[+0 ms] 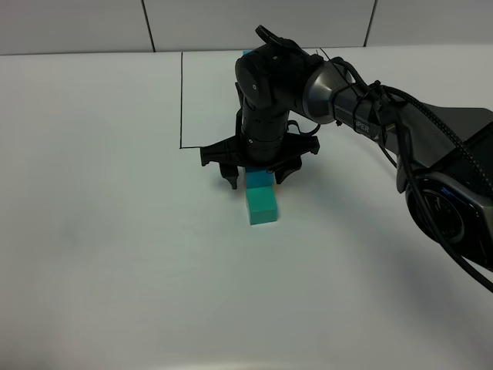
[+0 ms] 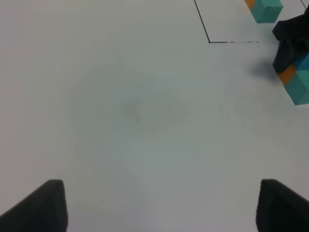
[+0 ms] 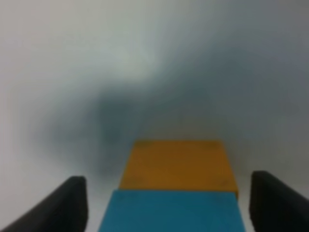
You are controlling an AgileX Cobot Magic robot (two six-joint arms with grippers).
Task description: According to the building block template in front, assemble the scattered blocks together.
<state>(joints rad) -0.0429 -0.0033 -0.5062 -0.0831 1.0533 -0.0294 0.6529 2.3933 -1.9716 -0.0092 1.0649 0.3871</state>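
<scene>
The scattered blocks stand together on the white table, the blue cube on top of the orange one. The teal-green cube [image 1: 262, 206] is nearest the front and the blue cube [image 1: 259, 183] touches it behind. The orange cube [image 3: 178, 164] touches the blue cube [image 3: 171, 211] in the right wrist view; the blue and teal cubes mostly hide it in the high view. My right gripper [image 1: 256, 176] is open, its fingers [image 3: 60, 205] standing clear on either side of the blue cube. Of the template, only a teal cube [image 2: 266, 10] and an orange block inside the black outline [image 1: 182, 100] show clearly. My left gripper [image 2: 161, 208] is open and empty over bare table.
The right arm [image 1: 362, 108] reaches in from the right edge across the middle of the table. A grey tiled wall [image 1: 231, 23] stands behind the table. The orange and teal cubes [image 2: 295, 84] show at the edge of the left wrist view.
</scene>
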